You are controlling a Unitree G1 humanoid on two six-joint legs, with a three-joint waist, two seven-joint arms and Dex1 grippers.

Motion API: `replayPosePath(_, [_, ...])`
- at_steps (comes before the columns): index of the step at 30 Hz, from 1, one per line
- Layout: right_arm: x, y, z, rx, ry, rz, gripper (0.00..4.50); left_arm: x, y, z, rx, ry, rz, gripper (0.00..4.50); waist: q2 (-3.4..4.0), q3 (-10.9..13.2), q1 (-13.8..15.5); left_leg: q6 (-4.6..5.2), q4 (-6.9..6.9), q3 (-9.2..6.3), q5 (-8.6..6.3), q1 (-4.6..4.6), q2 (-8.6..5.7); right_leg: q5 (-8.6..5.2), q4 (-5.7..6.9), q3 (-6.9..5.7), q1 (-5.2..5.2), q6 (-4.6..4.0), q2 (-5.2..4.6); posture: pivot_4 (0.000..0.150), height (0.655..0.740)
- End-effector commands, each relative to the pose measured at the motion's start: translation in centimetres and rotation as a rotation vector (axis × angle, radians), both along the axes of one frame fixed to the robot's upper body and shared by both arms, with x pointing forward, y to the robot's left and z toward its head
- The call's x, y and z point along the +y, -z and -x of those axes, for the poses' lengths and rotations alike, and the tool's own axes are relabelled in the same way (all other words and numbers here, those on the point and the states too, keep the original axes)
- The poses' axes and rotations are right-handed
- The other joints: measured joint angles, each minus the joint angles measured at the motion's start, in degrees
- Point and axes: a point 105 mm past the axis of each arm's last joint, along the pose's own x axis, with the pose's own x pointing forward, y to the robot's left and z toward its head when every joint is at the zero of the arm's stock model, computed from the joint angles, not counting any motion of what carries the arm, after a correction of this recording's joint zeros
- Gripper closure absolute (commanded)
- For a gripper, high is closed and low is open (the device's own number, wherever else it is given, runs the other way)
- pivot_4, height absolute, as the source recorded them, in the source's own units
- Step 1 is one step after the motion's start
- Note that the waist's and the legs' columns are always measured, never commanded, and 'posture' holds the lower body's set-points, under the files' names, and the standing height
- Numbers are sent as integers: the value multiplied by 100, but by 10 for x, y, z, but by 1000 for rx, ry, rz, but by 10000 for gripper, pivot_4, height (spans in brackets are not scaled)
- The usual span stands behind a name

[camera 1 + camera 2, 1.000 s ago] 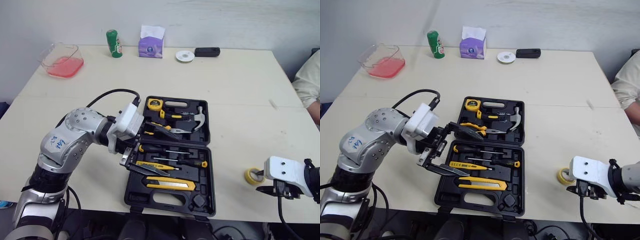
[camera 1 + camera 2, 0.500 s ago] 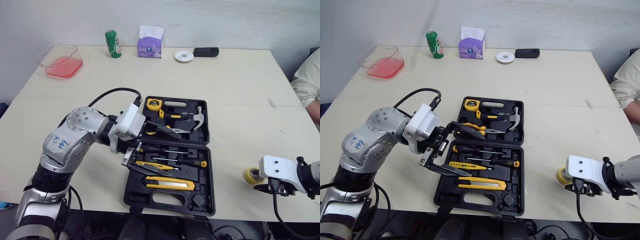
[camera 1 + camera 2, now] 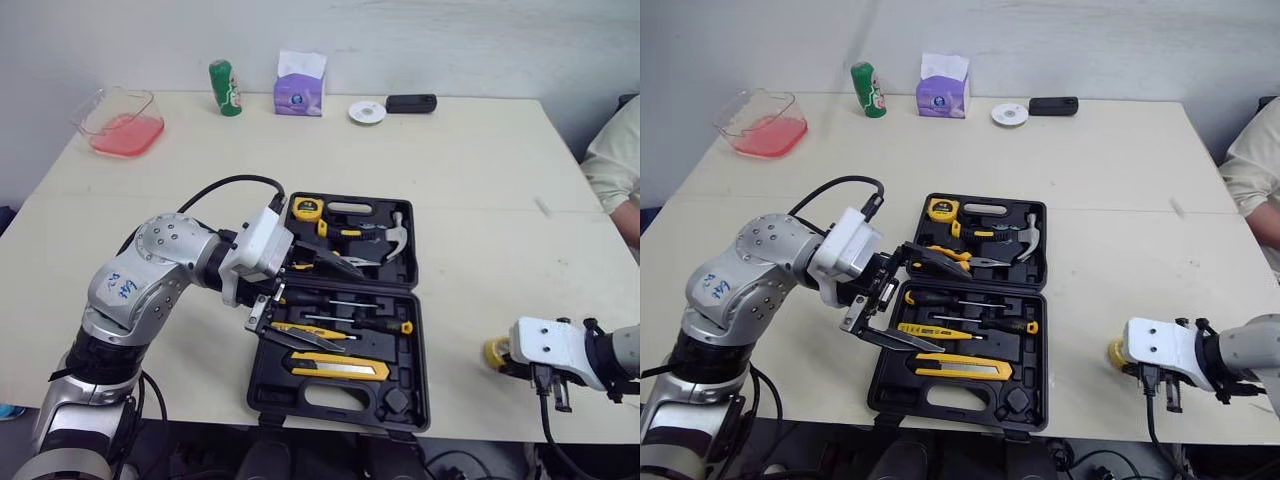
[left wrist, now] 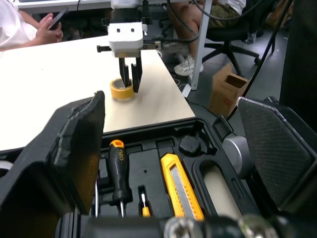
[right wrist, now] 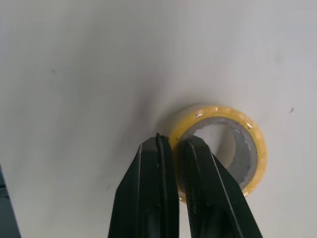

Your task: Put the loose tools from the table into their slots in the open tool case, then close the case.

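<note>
Right wrist view has the right gripper (image 5: pixel 174 141) with its two black fingers (image 5: pixel 156 183) drawn in to a thin slit on the near wall of the yellow tape roll (image 5: pixel 247 129). One finger stands outside the ring and the other stands inside it. The roll lies flat on the pale table (image 3: pixel 470 170), at the lower right of the head views near the front edge and well apart from the tool case (image 3: pixel 330 400).

The left gripper (image 3: pixel 883 287) hangs over the left side of the open case, left of centre in the frame. Its padded fingers (image 4: pixel 79 144) are spread wide and hold nothing.

In the lower half of the case lie two black-handled screwdrivers (image 3: pixel 350 323) and a yellow utility knife (image 3: pixel 340 369). The upper half holds a yellow tape measure (image 3: pixel 308 209), pliers (image 3: pixel 325 258) and a hammer (image 3: pixel 398 238).

Along the far edge, at the top of the frame, stand a clear container with pink contents (image 3: pixel 118 120), a green can (image 3: pixel 226 87), a tissue box (image 3: pixel 299 85), a small white disc (image 3: pixel 367 112) and a black object (image 3: pixel 410 103). A person's sleeve (image 3: pixel 615 160) shows at the right edge.
</note>
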Motion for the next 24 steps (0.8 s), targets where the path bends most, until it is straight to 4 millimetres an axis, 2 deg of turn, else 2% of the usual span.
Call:
replayPosePath(1, [45,-20,12,-17,-191,-100,44747,4,17,7,-22,9,-61,0,1,-1,-8,0,-1,-5,0,2,3,0,0,-1,1,0,0,1500,7400])
replayPosePath(5, [79,-19,11,-7,-329,-149,44747,6,35,18,-21,31,-109,0,-10,6,23,-5,0,-12,-3,-1,9,1,-8,-4,0,-2,-9,1500,7400])
replayPosePath(9, [98,-11,17,42,-421,-165,44747,9,45,19,-21,17,-131,0,-11,6,82,-5,0,-24,-3,-12,-3,1,-16,-15,-5,-1,-20,1500,7400])
replayPosePath(13, [99,16,32,126,-515,-87,44747,11,50,21,-8,16,-136,0,-11,6,88,-2,-6,-25,-4,-15,-3,1,-18,-19,-8,-1,-20,1500,7400])
replayPosePath(17, [92,33,36,143,-531,-17,44747,7,48,26,-1,29,-124,0,-12,6,94,-2,-1,-24,-5,-16,-9,1,-16,-20,-8,-1,-19,1500,7400])
replayPosePath(20, [84,37,37,153,-533,19,44747,7,48,30,-4,49,-131,0,-13,4,68,-2,1,-24,-5,-13,-7,2,-15,-19,-5,0,-16,1500,7400])
replayPosePath(24, [85,35,38,152,-522,-10,44747,6,47,28,-13,48,-132,0,-15,4,61,-1,0,-24,-5,-9,-8,2,-15,-20,0,0,-15,1500,7400])
